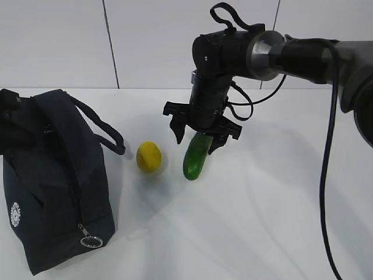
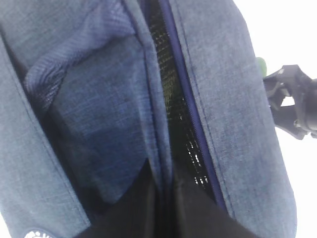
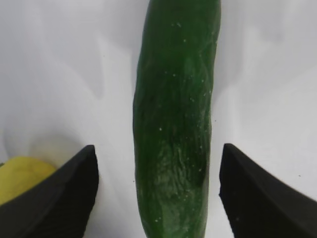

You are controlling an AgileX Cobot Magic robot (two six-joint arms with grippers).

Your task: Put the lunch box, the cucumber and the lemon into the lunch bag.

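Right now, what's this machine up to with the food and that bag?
It is packing a lunch bag. The right gripper hangs open over the cucumber on the table, a finger on each side, not yet gripping. The lemon lies just beside it, between cucumber and bag. The left gripper is shut at the bag's unzipped opening. I can't see a lunch box.

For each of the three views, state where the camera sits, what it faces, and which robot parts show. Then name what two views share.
Exterior view: in front of the table, looking down at a slant at the lunch bag, lemon and cucumber; the right arm and right gripper show.
Left wrist view: pressed close over the lunch bag's zipper opening; its own shut jaws show at the bottom centre, and the right gripper at the right edge.
Right wrist view: straight above the cucumber, open jaws either side, apart from it.
Shared: exterior and right wrist views both show the cucumber and lemon.
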